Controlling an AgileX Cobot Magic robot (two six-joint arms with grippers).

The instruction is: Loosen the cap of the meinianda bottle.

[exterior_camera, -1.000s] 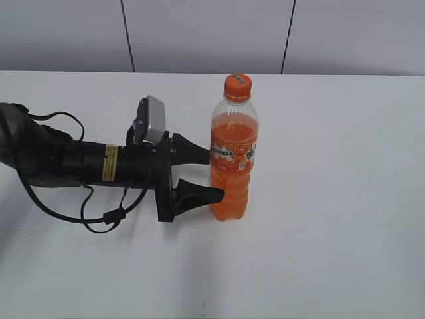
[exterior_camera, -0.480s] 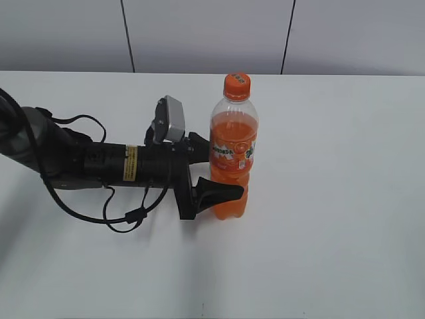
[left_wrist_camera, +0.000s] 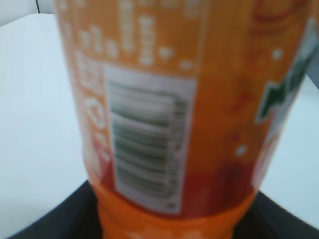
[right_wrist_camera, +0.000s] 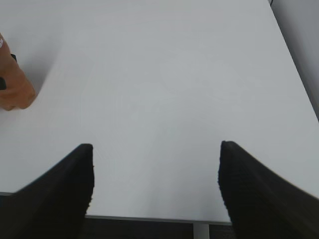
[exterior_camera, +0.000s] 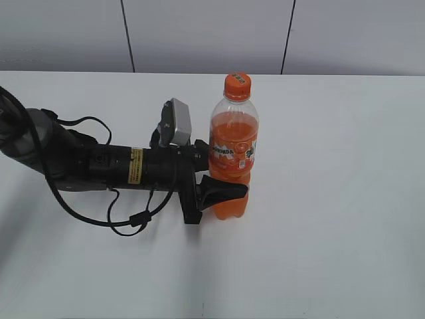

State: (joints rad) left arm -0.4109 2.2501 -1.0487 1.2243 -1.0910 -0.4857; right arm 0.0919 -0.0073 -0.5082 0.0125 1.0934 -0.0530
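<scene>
The meinianda bottle (exterior_camera: 232, 159) stands upright near the middle of the white table (exterior_camera: 332, 232), full of orange drink. Its orange cap (exterior_camera: 237, 86) sits on top, with nothing touching it. My left gripper (exterior_camera: 229, 174) comes in from the left, low and level, with one black finger in front of the bottle's lower body and the other behind it. In the left wrist view the bottle (left_wrist_camera: 149, 124) fills the frame and the black fingers (left_wrist_camera: 55, 216) press against both its sides. My right gripper (right_wrist_camera: 155, 148) is open over bare table, with the bottle (right_wrist_camera: 12, 84) far off to its left.
The left arm and its loose black cable (exterior_camera: 126, 216) lie across the left part of the table. A grey panelled wall (exterior_camera: 206, 33) runs behind the table's far edge. The table's near edge (right_wrist_camera: 149, 218) shows under the right gripper.
The left arm has slid right until its fingers straddle the bottle's lower body, and the fingers have drawn in against it. The bottle has stayed upright in place.
</scene>
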